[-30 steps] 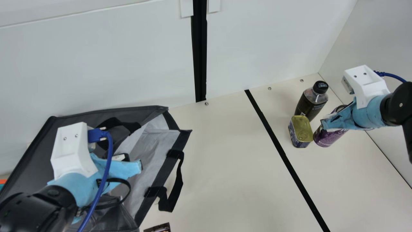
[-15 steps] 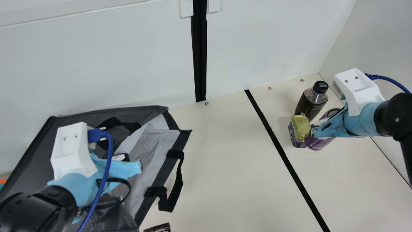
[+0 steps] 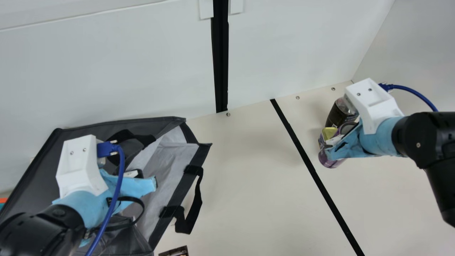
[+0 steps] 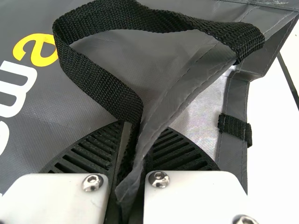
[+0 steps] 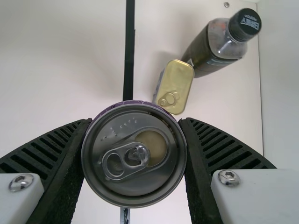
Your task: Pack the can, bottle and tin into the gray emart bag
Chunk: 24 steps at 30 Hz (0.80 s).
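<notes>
And there's the right gripper (image 3: pixel 330 151), pinching the purple can (image 5: pixel 135 154) from both sides, right beside the tin (image 5: pixel 175 86); whether can and tin touch, I can't tell from here. The can's gray top shows its pull tab and an open mouth. Here's the tin itself, on the table with its gold ring-pull lid up, and just behind it stands the bottle (image 5: pixel 210 51), upright, black cap on. A black strip (image 3: pixel 312 170) runs along the table to the left of the tin. Farther left, well apart from the tin, lies the gray emart bag (image 3: pixel 32 177), its pale lining showing at the mouth. And look, over there too is the left gripper (image 3: pixel 149 179), squeezing a fold of the bag's edge, with the black handle (image 4: pixel 84 74) looping up beside it!
</notes>
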### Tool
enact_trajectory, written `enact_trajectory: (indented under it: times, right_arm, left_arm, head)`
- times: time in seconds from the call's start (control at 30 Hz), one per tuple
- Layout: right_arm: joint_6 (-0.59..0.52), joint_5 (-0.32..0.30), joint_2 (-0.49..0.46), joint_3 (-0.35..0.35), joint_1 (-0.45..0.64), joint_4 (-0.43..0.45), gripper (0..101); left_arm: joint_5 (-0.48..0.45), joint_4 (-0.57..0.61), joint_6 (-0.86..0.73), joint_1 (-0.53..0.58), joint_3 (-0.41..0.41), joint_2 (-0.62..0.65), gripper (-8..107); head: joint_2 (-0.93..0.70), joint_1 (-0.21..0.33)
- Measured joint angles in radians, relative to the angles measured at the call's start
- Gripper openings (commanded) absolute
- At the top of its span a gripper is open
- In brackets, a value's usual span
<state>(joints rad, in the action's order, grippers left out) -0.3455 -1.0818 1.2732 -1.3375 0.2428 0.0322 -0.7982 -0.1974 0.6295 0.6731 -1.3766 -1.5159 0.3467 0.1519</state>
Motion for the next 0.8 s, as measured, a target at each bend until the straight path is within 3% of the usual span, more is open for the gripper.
enact_trajectory:
  times: [0.8]
  right_arm:
    - [0.078,-0.015,0.023,-0.034,-0.262,0.040,0]
  left_arm:
    - [0.000,0.000,0.000,0.000,0.000,0.000,10]
  head:
    - [0.002,0.000]
